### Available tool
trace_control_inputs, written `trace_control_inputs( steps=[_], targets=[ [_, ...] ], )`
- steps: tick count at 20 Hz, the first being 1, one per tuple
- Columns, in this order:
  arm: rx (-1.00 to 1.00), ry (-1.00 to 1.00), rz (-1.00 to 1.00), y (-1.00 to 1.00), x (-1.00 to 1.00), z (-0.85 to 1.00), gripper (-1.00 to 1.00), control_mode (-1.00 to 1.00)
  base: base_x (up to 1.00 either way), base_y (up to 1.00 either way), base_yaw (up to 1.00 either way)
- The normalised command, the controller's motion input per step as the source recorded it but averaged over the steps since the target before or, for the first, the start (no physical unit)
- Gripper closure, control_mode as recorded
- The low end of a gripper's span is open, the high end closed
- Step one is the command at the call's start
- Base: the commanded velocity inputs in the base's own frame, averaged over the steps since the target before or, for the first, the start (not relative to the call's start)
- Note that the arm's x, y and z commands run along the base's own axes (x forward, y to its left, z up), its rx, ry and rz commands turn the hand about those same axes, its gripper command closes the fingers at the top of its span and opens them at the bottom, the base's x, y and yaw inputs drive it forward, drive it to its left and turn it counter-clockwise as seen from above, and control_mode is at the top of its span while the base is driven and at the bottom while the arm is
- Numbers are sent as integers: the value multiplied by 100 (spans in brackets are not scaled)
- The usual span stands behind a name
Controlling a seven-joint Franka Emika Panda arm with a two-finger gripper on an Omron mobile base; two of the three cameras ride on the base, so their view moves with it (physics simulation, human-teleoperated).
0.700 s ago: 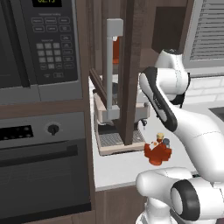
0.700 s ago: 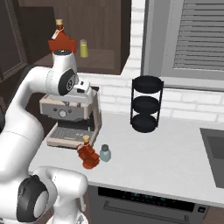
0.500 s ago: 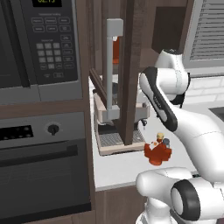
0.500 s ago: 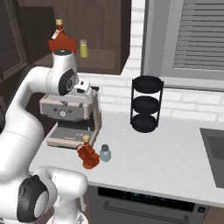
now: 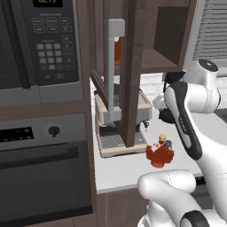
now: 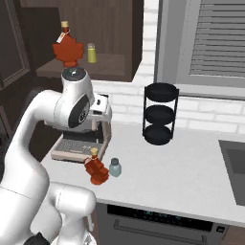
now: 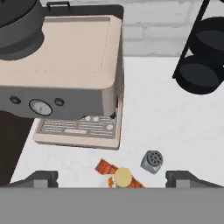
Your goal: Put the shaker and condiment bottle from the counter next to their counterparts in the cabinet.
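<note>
Hand view: leaf-shaped orange condiment bottle (image 7: pixel 120 176) beside translucent grey-capped shaker (image 7: pixel 152 161).

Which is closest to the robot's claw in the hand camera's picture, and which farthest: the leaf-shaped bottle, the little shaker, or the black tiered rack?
1. Leaf-shaped bottle, between the fingertips of the gripper.
2. Little shaker, just beyond, rightward.
3. Black tiered rack, far upper right.

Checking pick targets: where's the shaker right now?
The shaker stands on the white counter in the right base view, just right of the leaf-shaped condiment bottle and in front of the coffee machine.
</note>
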Motion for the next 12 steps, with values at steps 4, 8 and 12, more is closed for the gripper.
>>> trace_control_inputs(
  steps=[4, 8, 12],
  targets=[
    [0, -19, 3, -100, -76, -2, -100, -100, 0, 0, 0],
    [5, -15, 11, -99, -38, 0, -100, -100, 0, 0, 0],
    [20, -19, 34, -87, -5, -5, -100, -100, 0, 0, 0]
  ],
)
